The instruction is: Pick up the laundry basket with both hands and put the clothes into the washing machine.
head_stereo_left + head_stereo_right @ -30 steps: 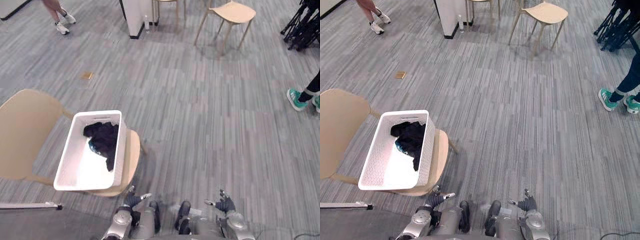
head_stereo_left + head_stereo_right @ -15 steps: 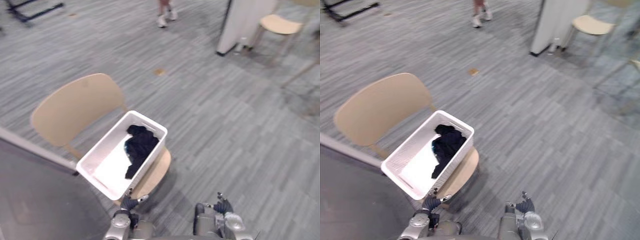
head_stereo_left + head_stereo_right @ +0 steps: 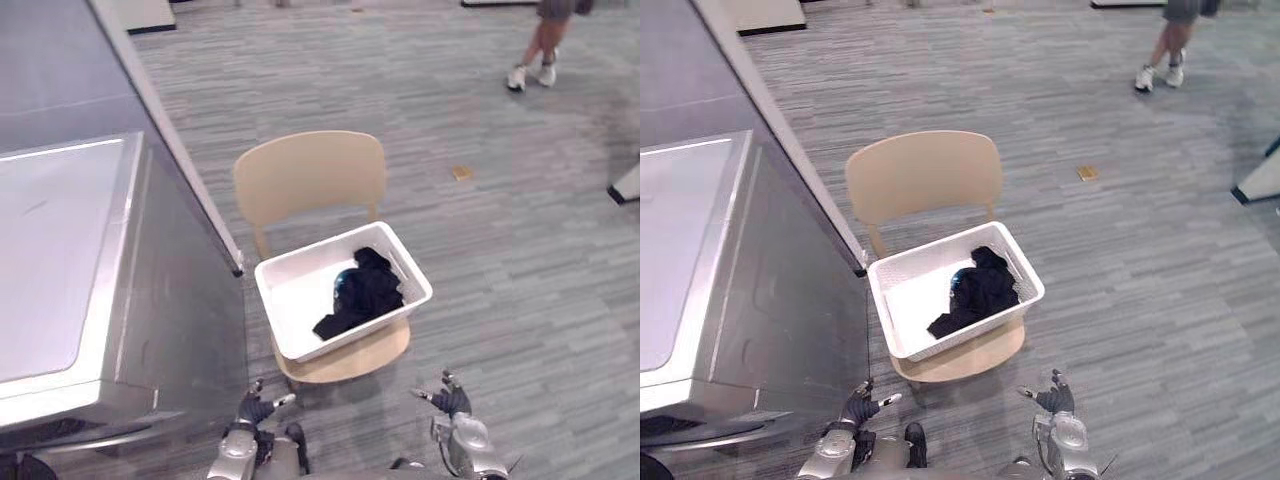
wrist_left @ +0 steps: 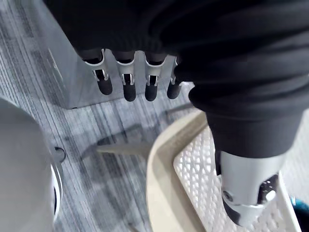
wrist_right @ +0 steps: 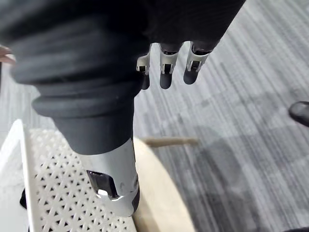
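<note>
A white perforated laundry basket rests on the seat of a beige chair, with dark clothes heaped in its right half. The grey washing machine stands just left of the chair, its flat top facing up. My left hand hangs low below the basket's near left corner, fingers relaxed and open, holding nothing. My right hand hovers below the chair's right front edge, also open and empty. Past my left hand's fingers the wrist view shows the chair seat and basket wall.
A person's legs and white shoes stand at the far right on the grey plank floor. A small tan object lies on the floor right of the chair. Open floor stretches right of the basket.
The camera has swung left, so the whole scene shifted: the washing machine now shows at left and the chair with basket sits centred. Both hands stay low and open.
</note>
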Robot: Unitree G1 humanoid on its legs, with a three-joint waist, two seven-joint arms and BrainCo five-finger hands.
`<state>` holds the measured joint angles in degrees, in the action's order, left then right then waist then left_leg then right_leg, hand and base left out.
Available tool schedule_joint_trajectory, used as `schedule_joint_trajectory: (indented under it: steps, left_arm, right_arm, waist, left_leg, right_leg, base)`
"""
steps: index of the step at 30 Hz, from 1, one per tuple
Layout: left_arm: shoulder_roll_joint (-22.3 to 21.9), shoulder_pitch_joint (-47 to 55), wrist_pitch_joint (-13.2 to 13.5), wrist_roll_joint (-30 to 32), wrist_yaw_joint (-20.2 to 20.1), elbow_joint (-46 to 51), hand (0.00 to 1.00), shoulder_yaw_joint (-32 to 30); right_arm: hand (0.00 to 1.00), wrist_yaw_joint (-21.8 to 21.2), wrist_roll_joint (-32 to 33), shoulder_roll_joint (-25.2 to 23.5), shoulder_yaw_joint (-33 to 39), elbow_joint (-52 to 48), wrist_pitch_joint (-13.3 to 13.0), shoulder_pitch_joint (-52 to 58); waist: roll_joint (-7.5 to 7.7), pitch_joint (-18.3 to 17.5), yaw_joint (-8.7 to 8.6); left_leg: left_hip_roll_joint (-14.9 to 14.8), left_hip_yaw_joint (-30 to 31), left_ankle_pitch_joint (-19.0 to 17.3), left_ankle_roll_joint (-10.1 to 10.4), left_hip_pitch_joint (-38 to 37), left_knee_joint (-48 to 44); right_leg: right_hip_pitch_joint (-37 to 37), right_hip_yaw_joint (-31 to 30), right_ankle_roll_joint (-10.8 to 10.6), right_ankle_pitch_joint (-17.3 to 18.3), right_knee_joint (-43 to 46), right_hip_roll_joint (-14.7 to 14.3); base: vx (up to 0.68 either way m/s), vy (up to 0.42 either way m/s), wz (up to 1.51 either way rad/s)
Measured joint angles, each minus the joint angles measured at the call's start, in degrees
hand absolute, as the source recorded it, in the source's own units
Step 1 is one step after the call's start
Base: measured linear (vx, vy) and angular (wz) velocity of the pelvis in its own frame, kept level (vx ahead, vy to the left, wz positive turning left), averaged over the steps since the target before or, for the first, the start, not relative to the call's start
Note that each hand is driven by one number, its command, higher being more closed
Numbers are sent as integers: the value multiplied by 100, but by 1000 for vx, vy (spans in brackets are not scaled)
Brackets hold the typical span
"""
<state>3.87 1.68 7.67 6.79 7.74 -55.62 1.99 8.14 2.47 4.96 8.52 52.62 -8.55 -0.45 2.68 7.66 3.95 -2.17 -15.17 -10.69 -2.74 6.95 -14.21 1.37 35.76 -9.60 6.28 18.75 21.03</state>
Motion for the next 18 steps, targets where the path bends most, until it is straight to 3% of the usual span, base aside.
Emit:
schedule_joint_trajectory:
  steps: [1, 2, 3, 4, 5, 7, 8, 10, 11, 12, 14, 15, 18]
  left_arm:
    - [61, 2, 1, 0, -2, -71, 0, 15]
    - [91, 30, -3, -4, -1, -79, 0, 22]
    - [126, 42, -4, -2, 0, -78, 0, 24]
    - [224, 103, -9, -1, 0, -71, 0, 16]
    - [266, 132, -11, -1, 3, -71, 0, 15]
    - [338, 179, 8, -10, 16, -42, 0, -14]
    - [342, 185, 8, -9, 16, -47, 0, -15]
    - [333, 180, 20, 4, 5, -63, 0, -27]
    - [335, 181, 27, 4, 5, -62, 0, -34]
    - [303, 199, 33, 20, 7, -87, 0, -38]
    - [225, 263, 48, 52, 3, -80, 0, -41]
    - [200, 296, 48, 60, -15, -99, 0, -40]
    - [174, 316, 57, 59, -28, -97, 0, -41]
  right_arm:
    - [0, 61, -98, 39, -12, -90, 11, 2]
    - [0, 71, -175, 38, -40, -339, 19, 87]
    - [0, 74, -244, 33, -66, -488, 19, 151]
    - [0, 73, -350, 36, -100, -849, 20, 271]
    - [0, 82, -391, 49, -115, -1026, 19, 322]
    - [0, 183, -669, 168, -97, -1806, -2, 486]
    - [0, 183, -747, 198, -75, -1957, 0, 499]
    - [0, 190, -1118, 239, 208, -2819, -2, 747]
    - [0, 190, -1189, 243, 251, -2988, -2, 829]
    - [0, 181, -1341, 364, 271, -3217, -7, 941]
    - [0, 159, -1527, 518, 214, -3458, -11, 1006]
    - [0, 122, -1678, 591, 176, -3550, -12, 994]
    - [0, -53, -1779, 825, 27, -3558, -14, 989]
  waist:
    - [22, 10, -15]
    - [53, 34, -28]
    - [58, 42, -84]
    - [57, 43, -172]
    - [85, 28, -202]
    - [141, -8, -254]
    - [145, -10, -298]
    - [225, -62, -328]
    - [230, -65, -321]
    - [96, -85, -343]
    - [-39, -167, -314]
    - [-116, -193, -336]
    - [-114, -198, -334]
  left_leg:
    - [135, 131, -29, -48, -142, 13]
    - [226, 326, -50, -81, -298, 1]
    - [243, 420, -55, -90, -341, -15]
    - [238, 590, -35, -133, -377, -43]
    - [239, 660, -30, -129, -392, -48]
    - [302, 894, 17, -47, -387, -21]
    - [322, 935, 39, -12, -384, -19]
    - [423, 1108, 86, 91, -328, 25]
    - [451, 1143, 74, 122, -329, 28]
    - [381, 1293, 97, 269, -359, 68]
    - [223, 1351, 155, 380, -382, 300]
    - [117, 1376, 251, 532, -444, 495]
    - [-35, 1448, 365, 704, -600, 757]
  right_leg:
    - [-253, -179, 161, -61, 994, 391]
    - [-611, -677, 579, -146, 1825, 560]
    - [-784, -1036, 600, -53, 2126, 510]
    - [-979, -1627, 451, 259, 2362, 275]
    - [-1016, -1829, 387, 368, 2316, 143]
    - [-1166, -2591, 159, 580, 1447, -364]
    - [-1158, -2767, 104, 602, 1156, -462]
    - [-1052, -3276, -26, 370, -83, -713]
    - [-1017, -3270, -25, 145, -293, -721]
    - [-892, -3186, 72, -117, -422, -816]
    - [-811, -3062, 167, -190, -680, -980]
    - [-737, -2949, 235, -241, -821, -1072]
    - [-510, -2773, 272, -265, -1005, -1222]
  base:
    - [36, 222, 58]
    - [85, 205, 65]
    - [133, 142, 78]
    - [121, 72, 74]
    - [171, 55, 88]
    - [143, 14, 63]
    - [134, -49, 55]
    - [146, -111, 63]
    - [116, -154, 58]
    - [118, -166, 36]
    - [138, -188, 19]
    - [113, -172, 14]
    - [56, -133, 17]
